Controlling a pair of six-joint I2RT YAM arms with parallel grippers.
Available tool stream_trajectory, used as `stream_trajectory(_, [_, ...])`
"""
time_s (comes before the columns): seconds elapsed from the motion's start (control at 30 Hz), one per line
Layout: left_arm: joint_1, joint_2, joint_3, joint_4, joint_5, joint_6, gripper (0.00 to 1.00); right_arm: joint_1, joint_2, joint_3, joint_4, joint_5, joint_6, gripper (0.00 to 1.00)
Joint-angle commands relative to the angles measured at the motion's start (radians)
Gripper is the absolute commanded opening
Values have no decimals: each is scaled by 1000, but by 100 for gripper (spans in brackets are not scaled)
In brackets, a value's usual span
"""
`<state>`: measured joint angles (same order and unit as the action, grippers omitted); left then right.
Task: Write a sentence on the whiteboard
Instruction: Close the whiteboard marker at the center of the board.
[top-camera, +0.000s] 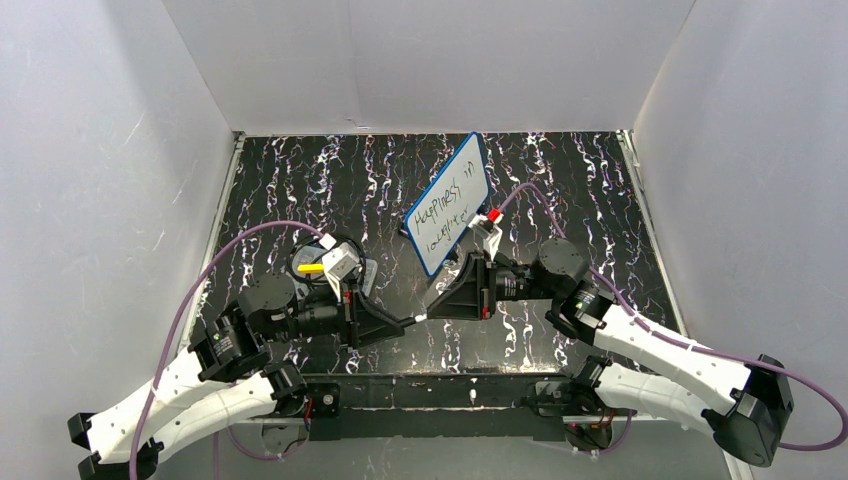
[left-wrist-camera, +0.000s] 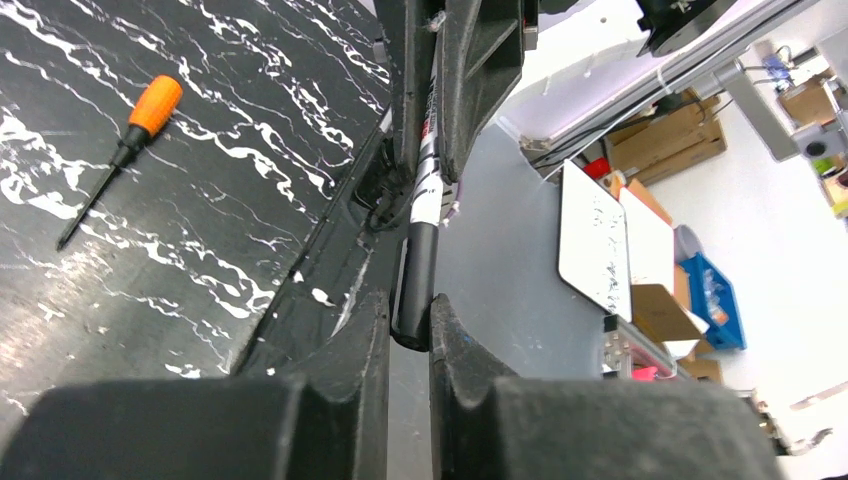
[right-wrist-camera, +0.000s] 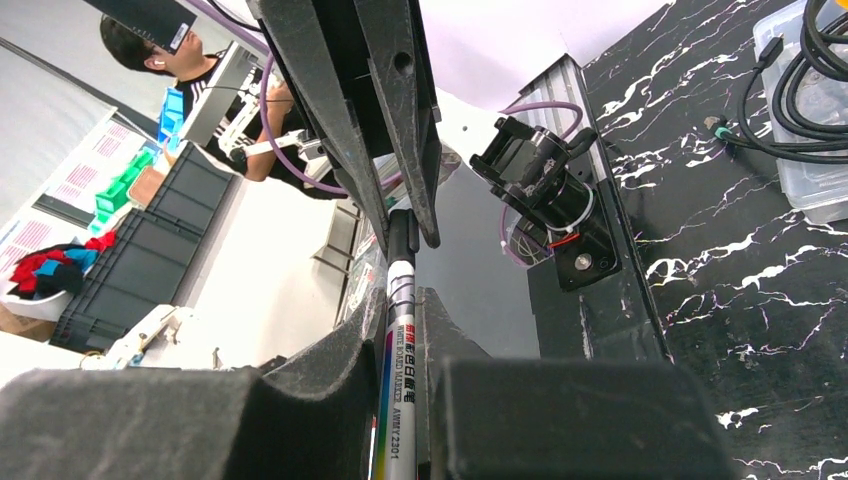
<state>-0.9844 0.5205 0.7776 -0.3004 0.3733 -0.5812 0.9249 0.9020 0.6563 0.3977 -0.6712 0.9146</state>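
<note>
Whiteboard (top-camera: 447, 203) lies askew on the worktop (top-camera: 300, 180) near the middle of the far edge. The sentence (top-camera: 446, 212) on it is in black, two lines, reading "Happiness in laughter". Near the front edge both claws meet on one whiteboard marker (right-wrist-camera: 399, 400). Right claw (right-wrist-camera: 402, 300) is pinching the barrel and left claw (left-wrist-camera: 410, 312) is pressed onto the black cap end. An orange-handled screwdriver (left-wrist-camera: 120, 150) lies loose on the worktop.

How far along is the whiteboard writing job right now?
Done: the sentence sits in two lines on the whiteboard. In hand: left hand and right hand both clamp the marker, end to end. Left: probably just setting the marker down.
</note>
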Motion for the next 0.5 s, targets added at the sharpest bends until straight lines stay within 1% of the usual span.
stream_trajectory(0.0, [-1,20,-1,48,54,3,0,2,1,33,-7,13,-33,1])
stream_trajectory(0.13, [-1,27,-10,80,63,0,0,3,13,44,-42,12,-59,1])
stream_trajectory(0.47, [0,84,-8,85,84,35,0,10,39,34,-37,9,-64,1])
